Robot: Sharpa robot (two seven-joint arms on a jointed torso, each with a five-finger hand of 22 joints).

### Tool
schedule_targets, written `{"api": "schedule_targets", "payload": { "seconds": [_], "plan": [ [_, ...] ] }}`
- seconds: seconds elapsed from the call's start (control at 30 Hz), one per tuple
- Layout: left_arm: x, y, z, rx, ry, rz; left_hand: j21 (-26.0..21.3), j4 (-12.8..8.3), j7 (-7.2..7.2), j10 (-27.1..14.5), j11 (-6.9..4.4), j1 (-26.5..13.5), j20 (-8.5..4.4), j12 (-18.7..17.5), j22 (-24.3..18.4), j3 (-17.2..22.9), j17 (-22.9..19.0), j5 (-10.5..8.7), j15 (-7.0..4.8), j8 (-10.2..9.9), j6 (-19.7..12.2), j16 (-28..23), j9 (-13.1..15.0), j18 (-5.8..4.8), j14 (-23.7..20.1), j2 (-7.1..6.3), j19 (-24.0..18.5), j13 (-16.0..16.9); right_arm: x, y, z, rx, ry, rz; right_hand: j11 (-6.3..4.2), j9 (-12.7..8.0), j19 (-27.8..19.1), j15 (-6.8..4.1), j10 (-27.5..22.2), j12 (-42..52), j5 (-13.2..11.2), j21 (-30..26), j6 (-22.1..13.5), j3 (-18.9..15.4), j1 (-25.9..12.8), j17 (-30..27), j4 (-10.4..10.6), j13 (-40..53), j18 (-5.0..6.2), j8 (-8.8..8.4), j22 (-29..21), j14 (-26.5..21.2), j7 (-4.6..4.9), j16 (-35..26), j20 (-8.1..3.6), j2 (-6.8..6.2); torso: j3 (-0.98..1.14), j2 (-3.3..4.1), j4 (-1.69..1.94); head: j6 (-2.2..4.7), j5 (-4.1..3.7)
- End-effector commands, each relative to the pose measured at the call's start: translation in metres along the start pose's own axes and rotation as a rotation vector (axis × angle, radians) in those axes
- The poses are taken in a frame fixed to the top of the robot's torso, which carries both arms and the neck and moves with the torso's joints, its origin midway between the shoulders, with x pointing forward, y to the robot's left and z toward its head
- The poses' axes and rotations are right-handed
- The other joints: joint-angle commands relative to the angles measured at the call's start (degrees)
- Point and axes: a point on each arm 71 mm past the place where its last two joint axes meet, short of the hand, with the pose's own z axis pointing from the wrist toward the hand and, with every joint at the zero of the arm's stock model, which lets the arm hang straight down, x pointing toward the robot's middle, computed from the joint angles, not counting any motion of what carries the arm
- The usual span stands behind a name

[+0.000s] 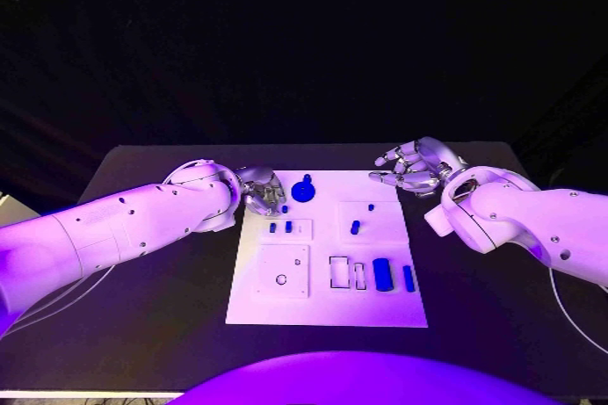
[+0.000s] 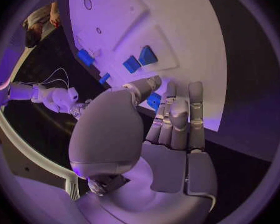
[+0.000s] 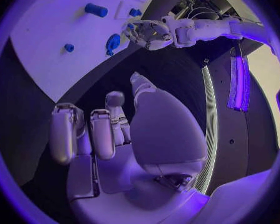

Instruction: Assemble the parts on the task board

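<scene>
Table: we see a black table (image 1: 152, 291) under a dark backdrop.
Left hand: our left hand (image 1: 263, 194) hovers at the far left edge of the task board (image 1: 327, 308), fingers loosely apart and empty, just beside a round blue part (image 1: 304, 191).
Board: small blue parts (image 1: 281, 227) sit mid-board; longer blue pieces (image 1: 383, 274) lie near its right edge.
Right hand: our right hand (image 1: 408, 169) hangs off the far right corner, fingers curled in on nothing.

The task board (image 1: 327, 313) lies mid-bench (image 1: 152, 317) — parts (image 1: 381, 274) spread on it. The left hand (image 1: 263, 192) sits at its far left corner, the right hand (image 1: 408, 168) off its far right corner.
</scene>
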Motion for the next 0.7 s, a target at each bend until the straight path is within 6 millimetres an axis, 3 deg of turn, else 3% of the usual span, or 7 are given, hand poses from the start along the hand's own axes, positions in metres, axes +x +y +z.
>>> {"api": "schedule_targets", "payload": {
  "seconds": [0.03,0.2,0.23,0.3,0.37,0.57,0.7],
  "plan": [
    [-0.003,0.007,-0.002,-0.023,-0.02,-0.007,-0.22,-0.19,0.11,-0.35,-0.1,-0.54,0.0,-0.28,-0.1,-0.34,-0.21,0.27,-0.04,-0.25,-0.41,0.07,-0.11,0.87,-0.47,-0.17,0.02,0.03,0.0,0.0,0.001,-0.026,0.027,-0.073,-0.91,0.12,-0.19,-0.45,-2.39,-4.59,0.3,-1.02,-0.31,0.51,1.07,0.58,-0.07,-4.45,0.55,0.65,8.04,1.93,-0.04,-0.49,-0.27,-0.06,0.02,0.02,-0.02,0.07,-0.08],
    [-0.009,0.017,-0.007,-0.037,-0.058,-0.018,-0.33,-0.69,0.91,-1.29,0.4,0.41,0.14,-0.83,-0.19,-0.04,-2.13,0.35,0.3,0.0,0.21,-0.5,-0.19,0.84,-1.59,0.23,-0.01,0.02,-0.002,-0.002,0.004,-0.056,0.038,-0.168,-0.54,0.02,-0.62,-0.05,-4.72,-13.63,0.73,-2.84,-0.2,4.45,6.25,-0.08,-0.01,-12.88,0.82,1.61,7.28,1.65,0.39,-1.04,-0.16,-1.51,0.05,-0.02,-0.09,0.24,-0.09],
    [-0.01,0.02,-0.008,-0.037,-0.069,-0.027,-0.29,-0.91,1.11,-1.5,0.58,0.72,0.2,-0.91,-0.18,0.19,-3.25,0.36,0.42,0.3,0.77,-0.81,-0.14,0.83,-2.15,0.32,-0.02,0.04,-0.002,-0.002,0.004,-0.066,0.042,-0.198,-0.33,-0.16,-0.55,0.02,-4.18,-16.94,0.64,-2.93,-0.07,6.7,7.5,0.08,-0.03,-16.6,0.8,1.78,7.31,1.71,0.35,-0.95,-0.01,-2.45,0.04,-0.02,-0.09,0.27,-0.11],
    [-0.013,0.023,-0.011,-0.036,-0.084,-0.047,-0.28,-1.31,1.37,-2.26,0.99,1.09,0.39,-1.13,-0.16,0.65,-5.94,0.34,0.72,0.83,1.71,-1.74,-0.09,0.82,-3.62,0.34,-0.2,0.0,-0.002,-0.002,0.005,-0.086,0.047,-0.247,-0.2,-0.37,-0.47,0.0,-3.99,-21.22,0.55,-3.0,0.26,9.43,8.21,0.27,-0.17,-21.26,0.73,1.96,7.38,1.79,0.4,-0.85,0.27,-3.39,0.04,0.02,-0.04,0.37,-0.21],
    [-0.017,0.027,-0.015,-0.029,-0.106,-0.1,-0.15,-1.5,1.49,-2.39,1.21,1.19,0.56,-1.04,-0.09,0.99,-5.82,0.35,0.93,1.31,2.54,-1.7,-0.04,0.83,-3.51,0.46,-0.26,0.04,-0.001,0.0,0.006,-0.116,0.054,-0.318,-0.13,-0.41,-0.37,0.13,-4.18,-23.84,0.61,-2.92,0.93,11.12,8.54,0.55,-0.35,-24.1,0.79,2.26,7.48,1.9,0.18,-0.68,0.11,-4.03,0.04,0.04,0.01,0.49,-0.41],
    [-0.034,0.035,-0.033,0.082,-0.23,-0.461,-0.81,-2.13,1.96,-2.16,1.59,1.06,0.97,0.95,-0.33,1.42,-18.39,0.11,1.2,3.88,6.07,-7.07,0.28,0.86,-10.56,1.52,-2.06,0.92,0.006,0.003,0.012,-0.188,0.081,-0.535,-0.35,-0.59,0.32,-0.08,-2.9,-29.82,0.19,-1.74,2.11,15.36,8.72,1.59,-0.67,-31.76,0.54,2.69,8.25,2.43,-0.72,-0.04,-0.11,-5.92,0.1,0.03,0.01,0.88,-1.57],
    [-0.044,0.03,-0.048,0.217,-0.301,-0.658,-2.17,-1.44,2.01,-3.1,1.6,0.11,1.12,2.5,-1.24,-0.39,-19.77,-0.05,1.31,4.24,5.24,-8.41,0.1,0.87,-11.09,2.42,-2.5,1.64,0.009,0.002,0.016,-0.202,0.09,-0.64,-0.4,-0.73,0.95,-0.08,-2.36,-31.94,-0.05,-0.47,1.97,16.34,8.18,0.24,-0.8,-34.77,0.28,2.51,8.92,2.5,-0.92,-0.65,-0.53,-6.59,0.01,0.04,0.09,1.03,-1.94]
  ]
}}
